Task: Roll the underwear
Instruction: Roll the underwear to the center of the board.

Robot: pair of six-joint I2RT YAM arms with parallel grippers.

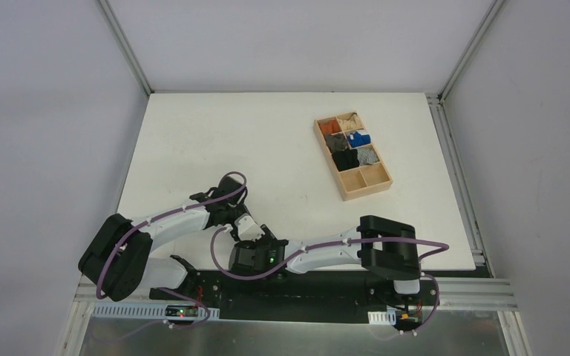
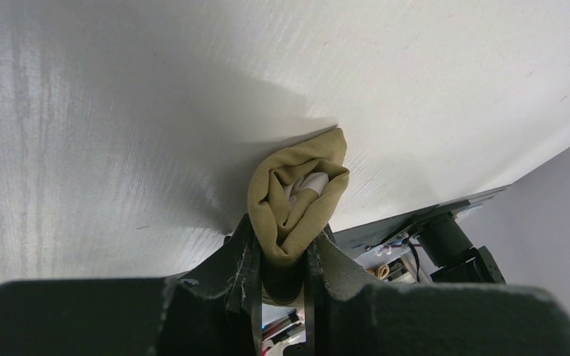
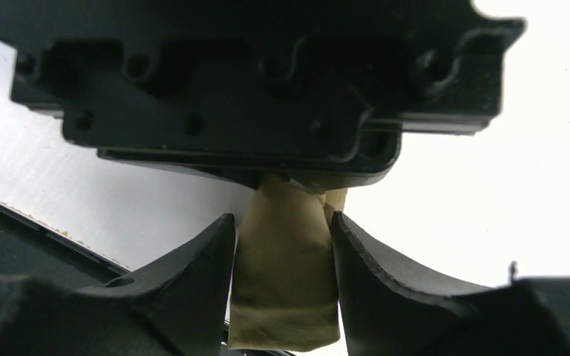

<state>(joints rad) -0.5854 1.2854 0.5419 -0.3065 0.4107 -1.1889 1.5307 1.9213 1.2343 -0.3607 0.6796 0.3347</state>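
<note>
We have the rolled underwear (image 2: pixel 297 193) clamped in just the left claw (image 2: pixel 283 231), with the right claw (image 3: pixel 282 220) part open around it, its long axis running six-to-twelve o'clock between their fingers.

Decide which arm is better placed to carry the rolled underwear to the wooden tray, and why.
Right, probably. Only the left gripper clamps the underwear, but the wooden tray sits on the right arm's side, its nearest compartments looking empty.
</note>
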